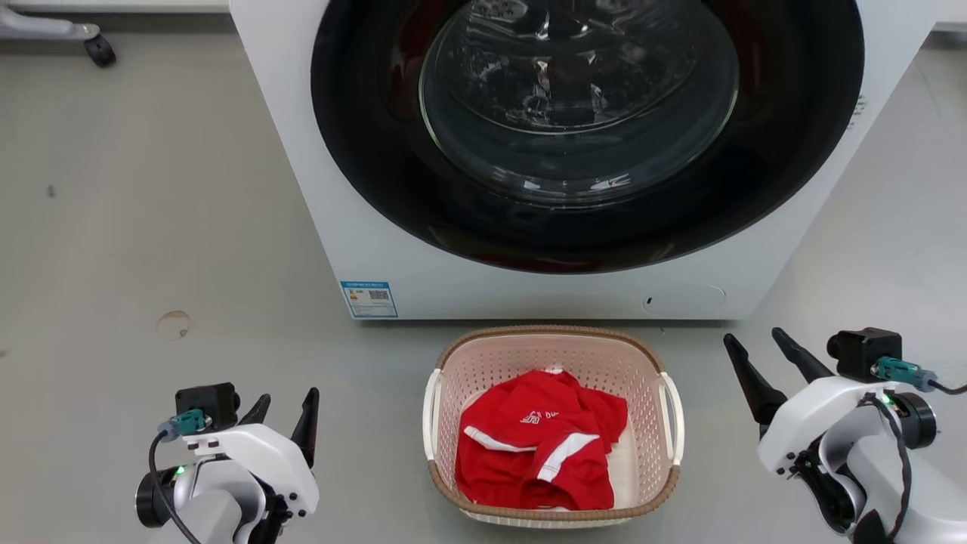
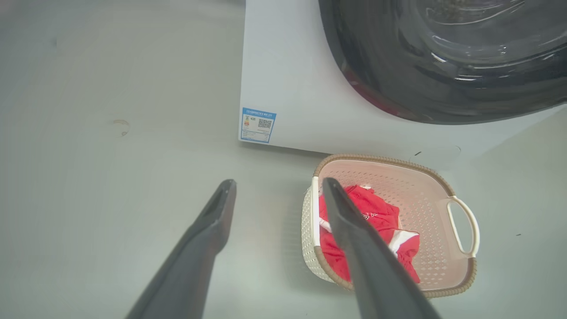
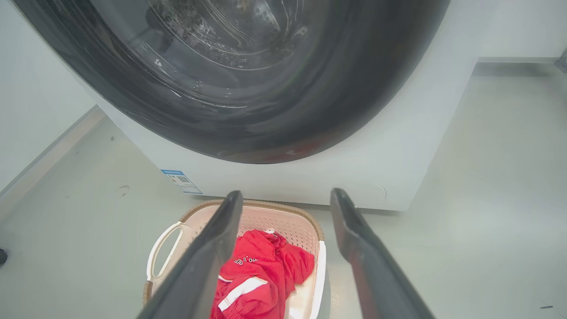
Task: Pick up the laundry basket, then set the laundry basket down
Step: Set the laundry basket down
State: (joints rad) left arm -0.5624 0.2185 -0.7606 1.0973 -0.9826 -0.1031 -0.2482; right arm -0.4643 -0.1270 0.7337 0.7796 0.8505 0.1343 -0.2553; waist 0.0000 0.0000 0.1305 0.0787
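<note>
My fingers [image 2: 201, 248] are dark grey — the basket [image 1: 555, 353] pale pink, perforated, brown woven rim; the clothing [image 1: 540, 446] red, white-striped.

The basket [image 1: 642, 363] is matt, perforated plastic, woven-looking at the top. The garment [image 1: 540, 446] is red cloth. The door [image 1: 582, 98] is glossy glass; the floor [image 1: 151, 227] is smooth.

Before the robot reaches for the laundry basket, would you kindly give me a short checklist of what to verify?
1. Left gripper open: ok.
2. Right gripper open: ok.
3. Laundry basket upright on the floor: ok.
4. Both white handles clear of cloth: ok.
5. Red garment wholly inside the rim: ok.
6. Grippers at the handles: not ok; each stands out to its side, apart from the basket.
</note>
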